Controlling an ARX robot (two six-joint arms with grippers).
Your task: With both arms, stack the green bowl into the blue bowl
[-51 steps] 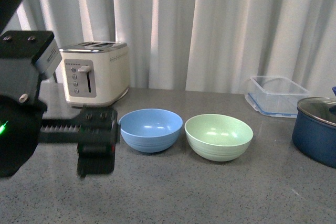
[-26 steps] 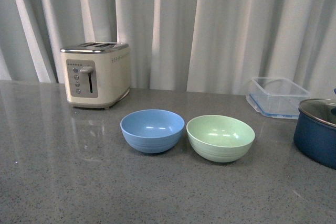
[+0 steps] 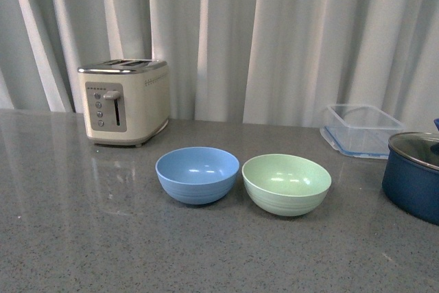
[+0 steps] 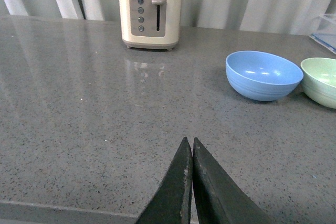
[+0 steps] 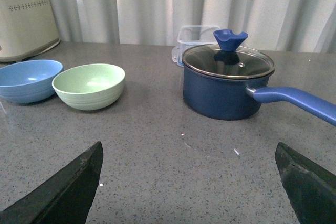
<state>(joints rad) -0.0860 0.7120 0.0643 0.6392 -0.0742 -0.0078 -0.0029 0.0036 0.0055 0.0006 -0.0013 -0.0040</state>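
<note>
Blue bowl (image 3: 197, 174) and green bowl (image 3: 287, 183) sit upright just beside each other, mouths up, well ahead of the clenched, empty left claw (image 4: 189, 142) and ahead of the wide-spread right claw (image 5: 189, 150). Round, they have no long axis. The green one looks light, stiff and matte, likely best pinched over its near rim.

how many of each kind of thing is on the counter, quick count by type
bowls: 2 (blue bowl, green bowl)
toaster: 1
clear container: 1
lidded pot: 1
total: 5
</note>
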